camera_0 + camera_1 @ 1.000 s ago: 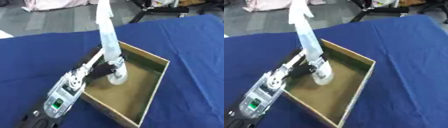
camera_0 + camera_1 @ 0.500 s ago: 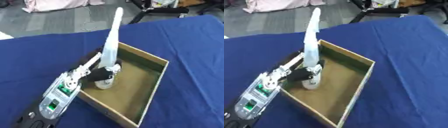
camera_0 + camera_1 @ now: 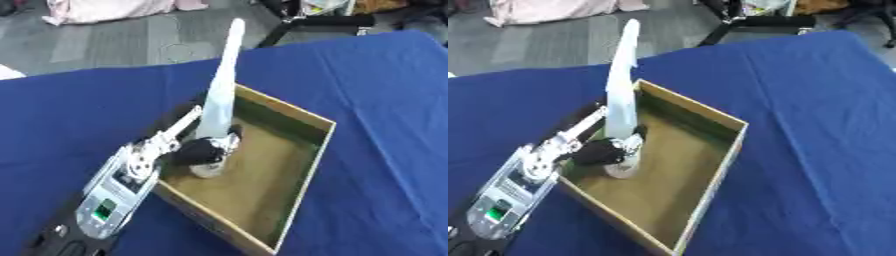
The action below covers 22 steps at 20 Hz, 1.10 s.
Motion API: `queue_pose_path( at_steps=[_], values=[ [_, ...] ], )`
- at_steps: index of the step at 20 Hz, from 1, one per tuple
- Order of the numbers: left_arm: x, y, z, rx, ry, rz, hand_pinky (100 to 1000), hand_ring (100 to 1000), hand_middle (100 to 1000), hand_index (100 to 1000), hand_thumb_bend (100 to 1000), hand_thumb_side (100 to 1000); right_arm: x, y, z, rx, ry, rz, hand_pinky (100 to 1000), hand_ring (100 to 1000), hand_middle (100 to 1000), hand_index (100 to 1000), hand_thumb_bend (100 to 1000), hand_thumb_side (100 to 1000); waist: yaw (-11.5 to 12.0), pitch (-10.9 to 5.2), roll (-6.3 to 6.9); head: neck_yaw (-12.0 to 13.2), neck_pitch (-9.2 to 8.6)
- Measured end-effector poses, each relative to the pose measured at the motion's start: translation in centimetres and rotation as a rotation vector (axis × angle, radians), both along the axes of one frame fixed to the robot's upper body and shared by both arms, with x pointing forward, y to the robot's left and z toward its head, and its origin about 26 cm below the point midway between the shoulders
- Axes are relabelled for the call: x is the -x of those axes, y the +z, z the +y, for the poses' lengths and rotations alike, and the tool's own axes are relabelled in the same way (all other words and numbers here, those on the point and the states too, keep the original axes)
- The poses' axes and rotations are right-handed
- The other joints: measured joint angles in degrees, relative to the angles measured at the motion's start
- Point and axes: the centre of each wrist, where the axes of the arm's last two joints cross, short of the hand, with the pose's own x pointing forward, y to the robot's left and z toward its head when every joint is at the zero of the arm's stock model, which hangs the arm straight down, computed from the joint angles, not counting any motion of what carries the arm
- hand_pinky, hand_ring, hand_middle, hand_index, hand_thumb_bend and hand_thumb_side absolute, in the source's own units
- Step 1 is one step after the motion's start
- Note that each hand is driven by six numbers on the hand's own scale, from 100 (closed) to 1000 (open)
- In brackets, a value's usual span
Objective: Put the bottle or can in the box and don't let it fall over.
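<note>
A tall, thin, pale white bottle stands almost upright in the near-left part of a shallow cardboard box, its base on the box floor. It leans a little to the right at the top. My left hand reaches over the box's left wall and its dark fingers are curled round the bottle's lower part. The left forearm, silver with a small green light, comes in from the lower left. The right hand shows in neither view.
The box lies askew on a table covered with a blue cloth. Beyond the table's far edge are grey floor, a pink bundle and a black stand.
The bottle has swung from leaning left to nearly upright and shifted toward the box's left wall with my left hand still round it. The camera also moved a little.
</note>
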Motion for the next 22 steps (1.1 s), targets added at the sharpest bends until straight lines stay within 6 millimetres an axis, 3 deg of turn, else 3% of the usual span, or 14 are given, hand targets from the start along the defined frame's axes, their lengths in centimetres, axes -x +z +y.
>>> queue_pose_path(
  at_steps=[7,22],
  values=[
    [0.8,1.1,1.0,-0.021,-0.034,-0.053,1000,1000,1000,1000,276,809,0.1,-0.2,-0.1,0.003,-0.004,0.009,1000,958,1000,1000,100,479,0.45,-0.51,0.33,-0.49,0.06],
    [2.2,2.9,3.3,-0.029,-0.023,-0.101,1000,1000,1000,1000,243,741,0.1,-0.4,-0.3,0.008,-0.01,0.015,1000,956,1000,1000,100,480,1.22,-0.69,0.47,-1.07,0.14]
  ],
)
